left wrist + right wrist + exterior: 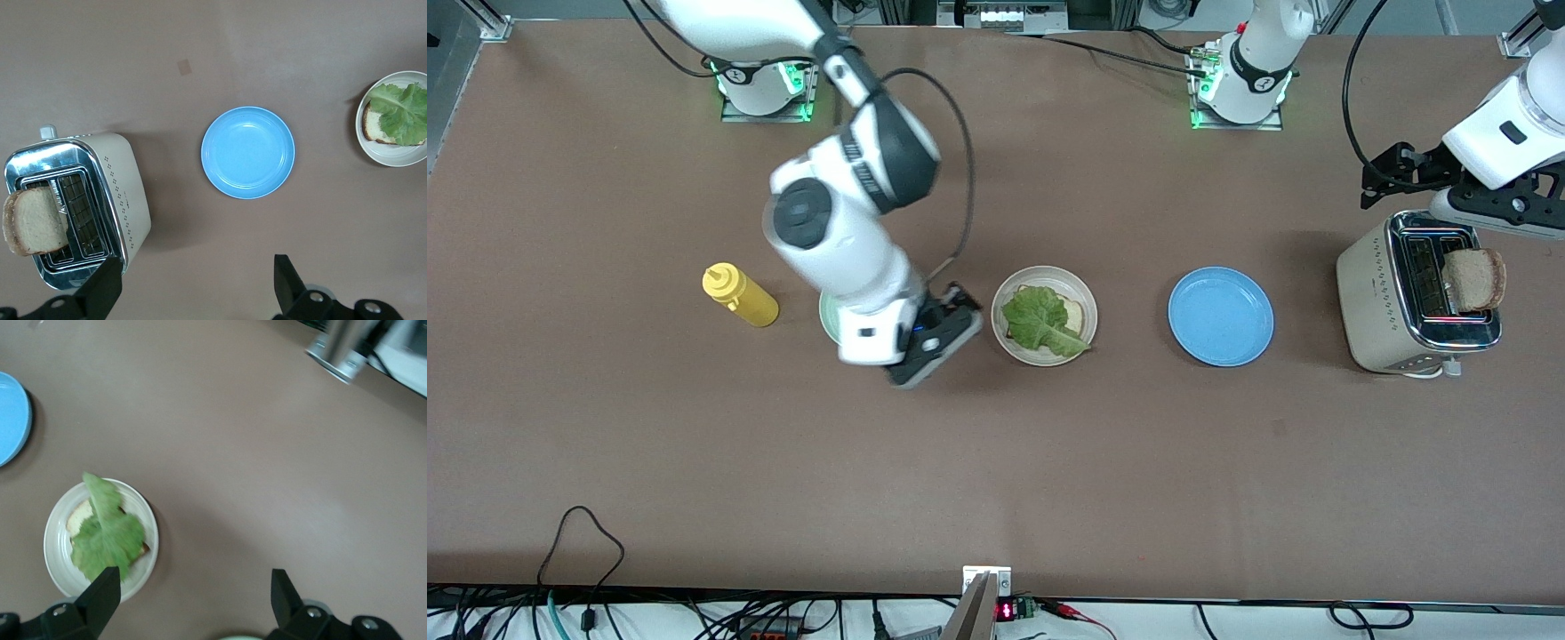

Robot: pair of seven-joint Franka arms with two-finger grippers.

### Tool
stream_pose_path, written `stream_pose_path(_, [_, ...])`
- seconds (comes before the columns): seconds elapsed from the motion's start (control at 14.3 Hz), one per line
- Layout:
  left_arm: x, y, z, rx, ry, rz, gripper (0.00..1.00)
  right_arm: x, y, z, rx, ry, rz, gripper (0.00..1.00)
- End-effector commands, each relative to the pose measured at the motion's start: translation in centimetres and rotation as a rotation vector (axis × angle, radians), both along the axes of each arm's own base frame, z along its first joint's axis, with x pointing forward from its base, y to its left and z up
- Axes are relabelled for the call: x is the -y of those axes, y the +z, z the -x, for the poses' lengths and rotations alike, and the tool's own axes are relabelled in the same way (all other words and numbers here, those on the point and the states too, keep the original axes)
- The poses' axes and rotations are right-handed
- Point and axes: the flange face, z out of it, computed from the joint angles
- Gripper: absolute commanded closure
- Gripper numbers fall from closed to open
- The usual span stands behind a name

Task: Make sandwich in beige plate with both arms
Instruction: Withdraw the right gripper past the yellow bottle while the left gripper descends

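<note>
The beige plate [1044, 316] holds one bread slice [1079, 313] with a green lettuce leaf [1040, 322] on top. It also shows in the left wrist view [393, 152] and the right wrist view [100, 537]. A second bread slice [1474, 278] stands up out of the toaster [1392, 298] at the left arm's end of the table. It also shows in the left wrist view [33, 220]. My left gripper [1392, 173] [197, 287] is open and empty, up in the air beside the toaster. My right gripper [947, 311] [193, 593] is open and empty, over the table beside the beige plate.
A blue plate [1221, 316] lies between the beige plate and the toaster. A pale green plate [829, 316] lies mostly under the right arm's hand. A yellow squeeze bottle [740, 296] lies toward the right arm's end.
</note>
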Motion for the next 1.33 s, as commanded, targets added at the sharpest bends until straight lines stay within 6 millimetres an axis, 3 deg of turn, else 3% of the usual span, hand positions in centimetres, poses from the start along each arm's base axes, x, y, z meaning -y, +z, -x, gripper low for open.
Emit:
stream_pose_path(0.0, [-0.2,0.5,-0.3,-0.007,0.008,-0.006,0.0,5.5,2.3,-0.8,-0.077,-0.056,0.019,0.0])
stream_pose_path(0.35, [-0.2,0.1,-0.4,-0.017,0.01,-0.013,0.0,16.4,6.6,-0.6,-0.149,-0.142,0.209,0.0])
stream_pose_path(0.49, [-1.2,-2.2,-0.9,-0.096,0.033,-0.021,0.0,21.4,8.1,-0.3,-0.197,-0.249,0.227,0.0])
stream_pose_path(0.63, [-1.8,-3.1,-1.3,-0.126,0.086,-0.029,0.0,25.9,9.4,0.1,-0.253,-0.347,0.233,0.0])
stream_pose_path(0.84, [-5.3,-4.8,-3.9,-0.153,0.169,-0.029,0.0,29.3,12.3,1.5,-0.277,-0.481,0.267,0.0])
stream_pose_path(1.26, [-10.6,-8.4,-5.3,-0.205,0.192,-0.154,0.0,31.7,17.0,4.7,-0.276,-0.657,0.279,0.0])
